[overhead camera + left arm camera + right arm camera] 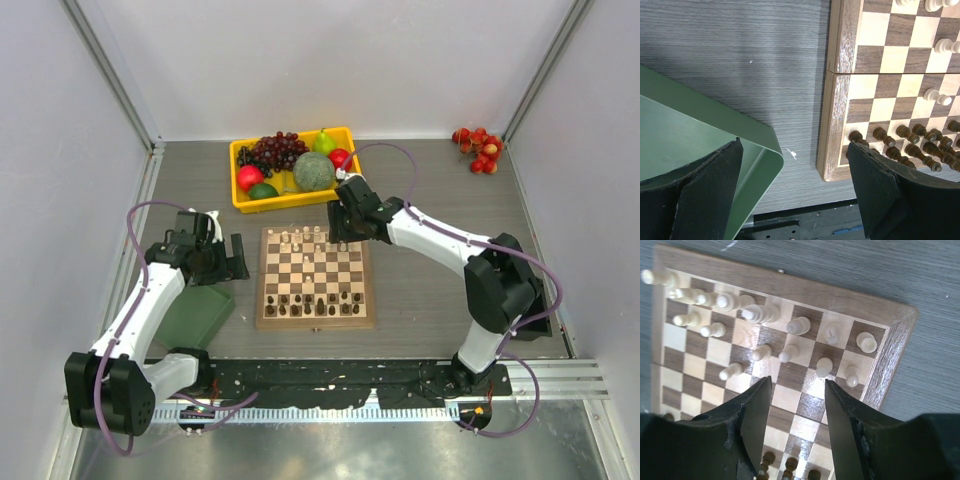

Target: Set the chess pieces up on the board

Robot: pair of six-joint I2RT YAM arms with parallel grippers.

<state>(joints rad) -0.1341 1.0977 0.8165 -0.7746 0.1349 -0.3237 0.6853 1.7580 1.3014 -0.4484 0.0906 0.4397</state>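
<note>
While the right gripper [341, 243] is held over the far right part of the board [315, 277], its jaws are seen parted in the right wrist view, with nothing pinched between them and board squares and a few dark chess pieces showing in the gap. The board is placed at the middle of the tabletop [420, 290]. The pale chess pieces [760, 313] are mostly gathered on its two far rows, some of them leaning or lying over, and the dark chess pieces [315, 302] are lined along its two near rows. The left gripper [792, 145] is held just left of the board, spread wide and holding nothing, above bare tabletop between the board's near left corner and a green tray [690, 130]. A yellow tray [290, 203] filled with fruit is set just beyond the far edge of the board. A cluster of small red fruit [477, 148] is found at the far right, well apart from the board.
</note>
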